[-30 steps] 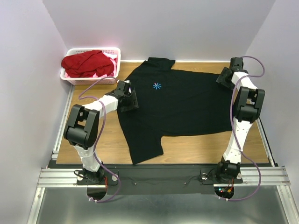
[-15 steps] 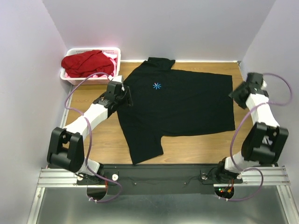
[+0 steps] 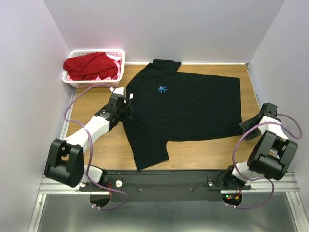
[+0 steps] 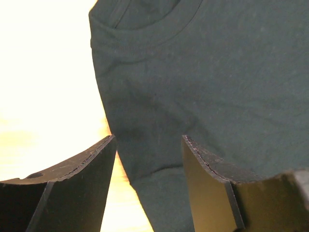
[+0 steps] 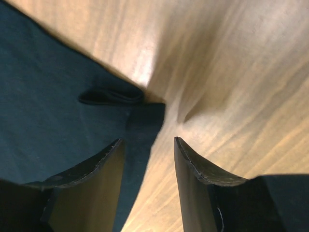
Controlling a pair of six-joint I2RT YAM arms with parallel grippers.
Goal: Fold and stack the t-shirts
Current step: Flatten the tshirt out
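Note:
A large black t-shirt point(image 3: 193, 108) with a light-blue asterisk logo point(image 3: 162, 89) lies spread flat on the wooden table point(image 3: 203, 152). My left gripper point(image 3: 127, 103) is open, low over the shirt's left edge. In the left wrist view its fingers point(image 4: 77, 183) straddle black cloth point(image 4: 203, 72) beside bare wood. My right gripper point(image 3: 246, 131) is open at the shirt's near right corner. In the right wrist view that corner point(image 5: 145, 118) lies between its fingers point(image 5: 203, 169). A red shirt point(image 3: 89, 65) and pink cloth point(image 3: 113, 57) fill the basket.
The white slotted basket point(image 3: 91, 83) stands at the back left of the table. Grey walls close in on the left, back and right. A metal rail point(image 3: 159, 181) with both arm bases runs along the near edge.
My right gripper has swung from the shirt's far right corner toward me to its near right corner. My left gripper has shifted a little along the shirt's left edge. The shirt has not moved.

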